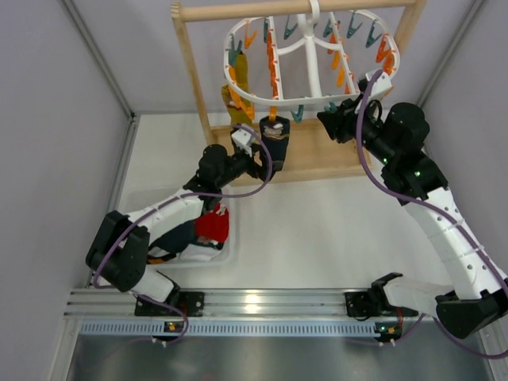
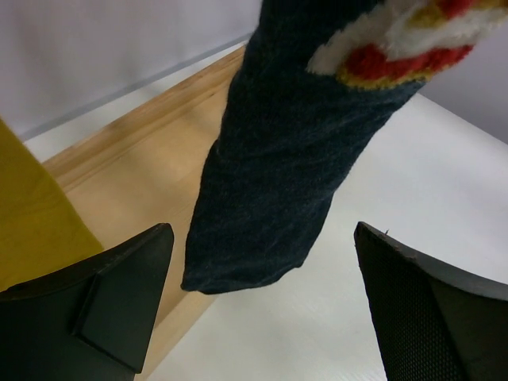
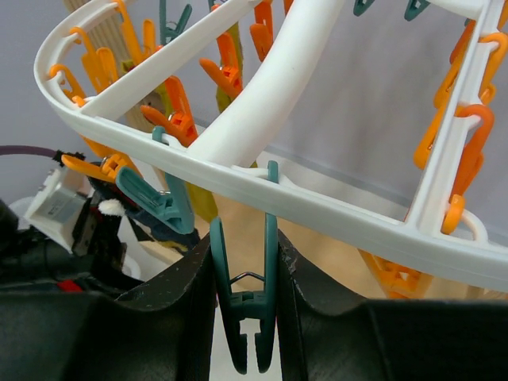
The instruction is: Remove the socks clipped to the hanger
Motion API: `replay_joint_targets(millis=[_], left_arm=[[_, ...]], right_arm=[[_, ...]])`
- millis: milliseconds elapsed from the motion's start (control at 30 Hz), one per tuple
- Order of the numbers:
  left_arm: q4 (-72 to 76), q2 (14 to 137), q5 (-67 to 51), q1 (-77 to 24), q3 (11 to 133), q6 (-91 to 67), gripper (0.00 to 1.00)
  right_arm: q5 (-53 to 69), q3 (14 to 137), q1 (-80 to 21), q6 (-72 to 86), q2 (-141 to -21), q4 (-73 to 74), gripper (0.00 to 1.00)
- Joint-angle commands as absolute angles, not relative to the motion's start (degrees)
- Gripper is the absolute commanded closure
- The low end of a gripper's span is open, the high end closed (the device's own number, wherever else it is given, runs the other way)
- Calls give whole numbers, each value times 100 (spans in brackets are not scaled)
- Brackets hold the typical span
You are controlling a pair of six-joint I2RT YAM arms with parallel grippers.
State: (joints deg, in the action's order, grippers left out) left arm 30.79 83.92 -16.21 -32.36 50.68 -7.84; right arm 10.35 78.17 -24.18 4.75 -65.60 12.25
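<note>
The white oval hanger (image 1: 311, 59) hangs from a wooden stand. A dark navy sock (image 1: 275, 149) with a red, white and yellow cuff hangs from a clip at its front rim. A mustard yellow sock (image 1: 237, 89) hangs at the left rim. My left gripper (image 1: 255, 159) is open just left of the navy sock. In the left wrist view the navy sock's toe (image 2: 278, 182) hangs between the fingers of the open gripper (image 2: 262, 317), and the mustard sock (image 2: 32, 214) is at the left. My right gripper (image 3: 244, 262) is shut on a teal clip peg (image 3: 248, 317) under the hanger rim (image 3: 333, 206).
A white bin (image 1: 226, 255) near the left arm holds a red sock (image 1: 213, 225) and dark socks. The wooden stand's flat base (image 1: 317, 155) lies under the hanger, with its upright post (image 1: 190, 71) at the left. Grey walls close in both sides.
</note>
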Motion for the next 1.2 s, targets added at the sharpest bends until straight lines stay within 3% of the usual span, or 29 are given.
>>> replay_joint_targets(millis=[0, 200, 267, 400, 433, 533, 567, 667, 767, 800, 900, 1067, 1167], left_arm=[[3832, 8735, -1863, -3199, 5519, -501, 1], [4060, 9044, -1898, -3173, 5721, -580, 1], [4069, 9070, -1986, -3182, 5783, -676, 6], [4350, 8957, -2144, -3173, 5634, -957, 37], [4394, 8921, -2162, -3182, 5582, -1019, 60], [4412, 8763, -2049, -3199, 5441, -1239, 80], [4412, 8719, -1987, -3208, 5406, -1291, 90], [4412, 8543, -1557, -3226, 5195, -1415, 100], [4403, 8394, -1249, -3226, 5054, -1633, 100], [4403, 8350, -1161, -3226, 4975, -1687, 100], [4395, 8183, -740, -3304, 4817, -1837, 100], [4176, 8034, -63, -3691, 4807, -1557, 100], [3885, 7998, 1017, -4235, 4965, -1092, 100]], right_arm=[[1476, 8112, -2355, 580, -6381, 1890, 72], [1582, 8183, -2355, 589, -6407, 1916, 72], [1617, 8183, -2355, 598, -6425, 1925, 72], [1600, 8121, -2347, 598, -6469, 1899, 72], [1608, 8095, -2347, 606, -6460, 1890, 71], [1573, 7963, -2355, 641, -6434, 1758, 68], [1565, 7919, -2355, 633, -6381, 1714, 66], [1512, 7779, -2347, 685, -6302, 1608, 59], [1477, 7752, -2355, 694, -6258, 1670, 39], [1450, 7743, -2355, 729, -6223, 1713, 24], [1354, 7577, -2355, 791, -6004, 1819, 3], [1231, 7593, -2347, 905, -5705, 2196, 1], [1309, 7742, -2355, 1081, -5660, 2442, 1]])
